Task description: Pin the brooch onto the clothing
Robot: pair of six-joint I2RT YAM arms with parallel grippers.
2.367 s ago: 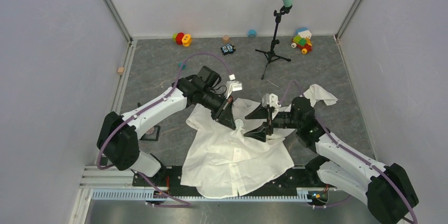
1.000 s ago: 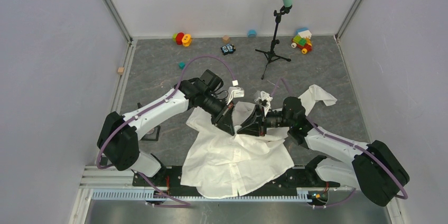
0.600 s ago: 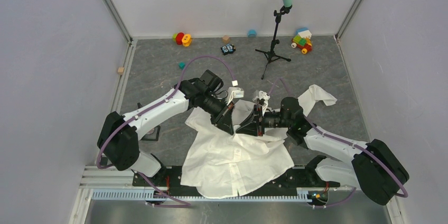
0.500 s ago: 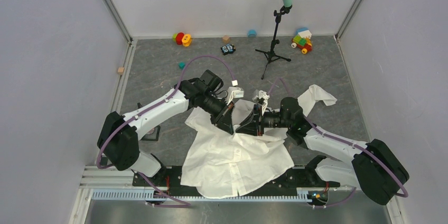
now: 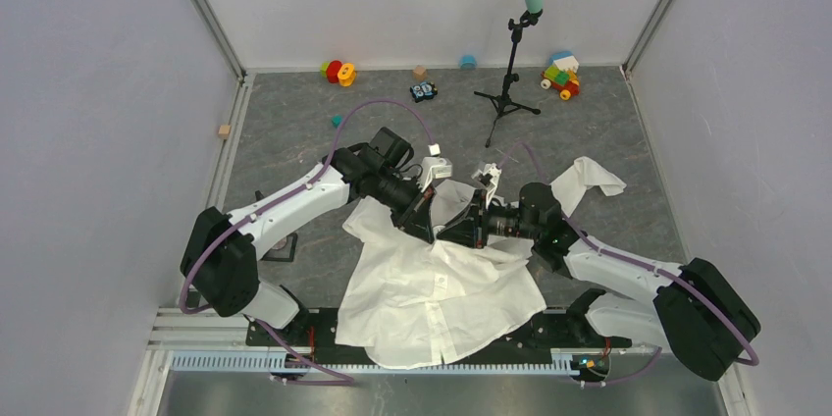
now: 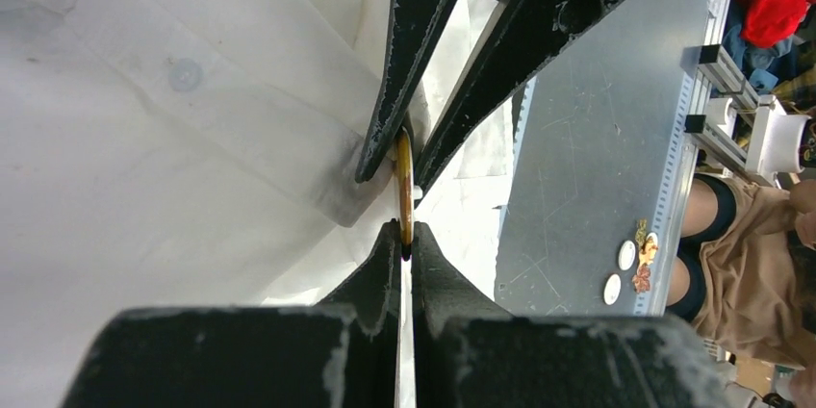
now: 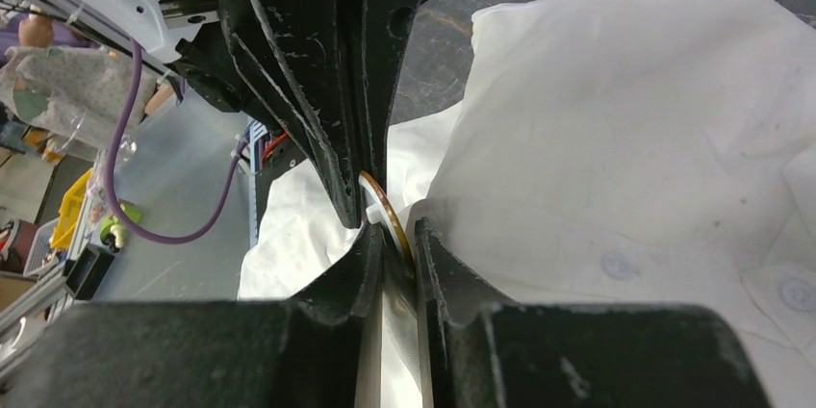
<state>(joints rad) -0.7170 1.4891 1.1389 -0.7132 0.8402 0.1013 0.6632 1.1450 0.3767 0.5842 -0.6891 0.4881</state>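
Observation:
The clothing, a white button-up shirt (image 5: 432,288), lies spread on the grey floor between the two arms. Above its collar area my left gripper (image 5: 430,228) and right gripper (image 5: 454,231) meet tip to tip. The brooch (image 6: 404,182) is a thin gold-rimmed disc seen edge-on. My left gripper (image 6: 404,238) is shut on its lower edge, with white fabric (image 6: 192,139) right behind it. In the right wrist view the brooch (image 7: 382,204) shows a white backing, and my right gripper (image 7: 393,238) is shut on it while the left fingers (image 7: 337,139) come down from above.
A microphone stand (image 5: 508,73) rises behind the arms. Toys lie along the back wall: a red-yellow one (image 5: 338,71), a multicoloured one (image 5: 561,76) and a small black car (image 5: 423,92). A wooden block (image 5: 225,130) sits far left. Several small pins (image 6: 630,268) lie on the metal rail.
The right arm has turned its gripper to meet the left gripper over the shirt. Both grippers have come down slightly, and the right one has closed.

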